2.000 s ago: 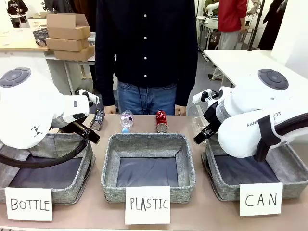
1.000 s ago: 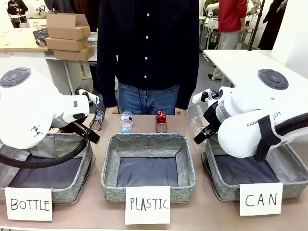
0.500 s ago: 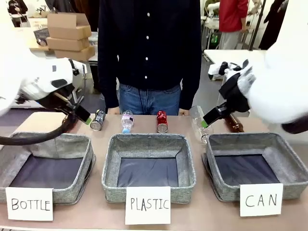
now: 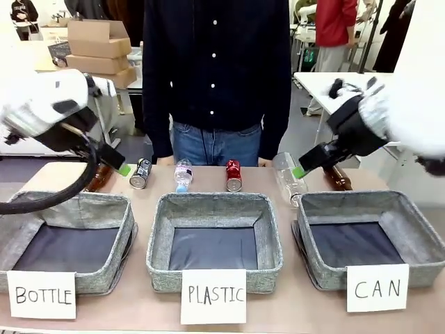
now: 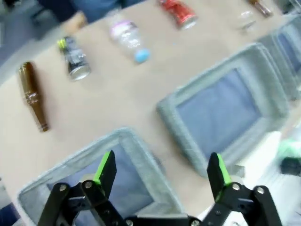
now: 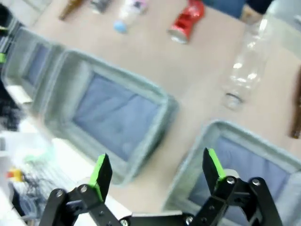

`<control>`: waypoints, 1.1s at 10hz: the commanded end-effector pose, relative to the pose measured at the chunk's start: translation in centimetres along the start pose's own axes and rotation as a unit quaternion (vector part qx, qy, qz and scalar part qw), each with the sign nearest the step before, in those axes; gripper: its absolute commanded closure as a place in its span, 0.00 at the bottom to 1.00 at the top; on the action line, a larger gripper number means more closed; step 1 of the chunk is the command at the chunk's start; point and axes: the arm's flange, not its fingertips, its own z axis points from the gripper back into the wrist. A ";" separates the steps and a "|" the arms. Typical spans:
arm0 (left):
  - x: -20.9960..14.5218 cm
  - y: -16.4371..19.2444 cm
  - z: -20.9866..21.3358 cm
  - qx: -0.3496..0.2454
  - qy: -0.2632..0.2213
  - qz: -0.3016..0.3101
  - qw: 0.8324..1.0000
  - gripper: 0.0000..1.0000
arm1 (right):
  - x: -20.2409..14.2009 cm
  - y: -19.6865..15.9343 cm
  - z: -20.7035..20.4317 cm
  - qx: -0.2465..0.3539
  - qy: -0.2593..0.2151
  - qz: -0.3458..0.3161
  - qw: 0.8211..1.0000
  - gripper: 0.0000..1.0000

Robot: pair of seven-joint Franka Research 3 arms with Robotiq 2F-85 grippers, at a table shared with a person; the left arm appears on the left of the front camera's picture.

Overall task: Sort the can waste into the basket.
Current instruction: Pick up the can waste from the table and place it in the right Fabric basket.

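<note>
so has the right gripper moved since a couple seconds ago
Yes. The right gripper has lifted up and slightly right: it was down by the left rim of the CAN basket, and now hangs above it, open.

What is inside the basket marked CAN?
Only dark lining shows in the basket; its near wall hides a strip of the bottom. The red can and dark can lie on the table.

On the tan table sit the basket carded CAN and two like bins. Behind them lie a dark can, small bottle, red can, clear bottle and, apparently, two brown bottles.
</note>
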 end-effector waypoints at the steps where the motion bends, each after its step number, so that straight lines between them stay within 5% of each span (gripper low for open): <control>1: -2.7 4.7 2.7 -0.262 -0.043 0.057 0.962 0.00 | -3.6 -3.1 3.0 0.227 -0.054 -0.156 0.960 0.00; 3: -4.7 8.1 1.6 -0.367 -0.104 0.181 0.907 0.00 | -7.1 -8.1 5.2 0.338 -0.110 -0.266 0.896 0.00; 5: -5.9 9.5 1.2 -0.388 -0.135 0.228 0.883 0.00 | -9.1 -10.1 6.7 0.341 -0.183 -0.293 0.874 0.00; 7: -6.4 10.7 1.7 -0.355 -0.142 0.260 0.887 0.00 | -9.2 -10.3 6.5 0.334 -0.188 -0.290 0.877 0.00; 8: -6.5 11.1 2.0 -0.283 -0.109 0.283 0.910 0.00 | -8.6 -9.6 5.4 0.275 -0.171 -0.256 0.911 0.00; 9: -6.7 11.1 2.0 -0.392 -0.150 0.244 0.874 0.00 | -5.6 -14.0 10.0 0.344 -0.179 -0.303 0.871 0.00; 11: -6.7 11.1 2.0 -0.392 -0.150 0.244 0.874 0.00 | -5.6 -14.0 10.0 0.344 -0.179 -0.303 0.871 0.00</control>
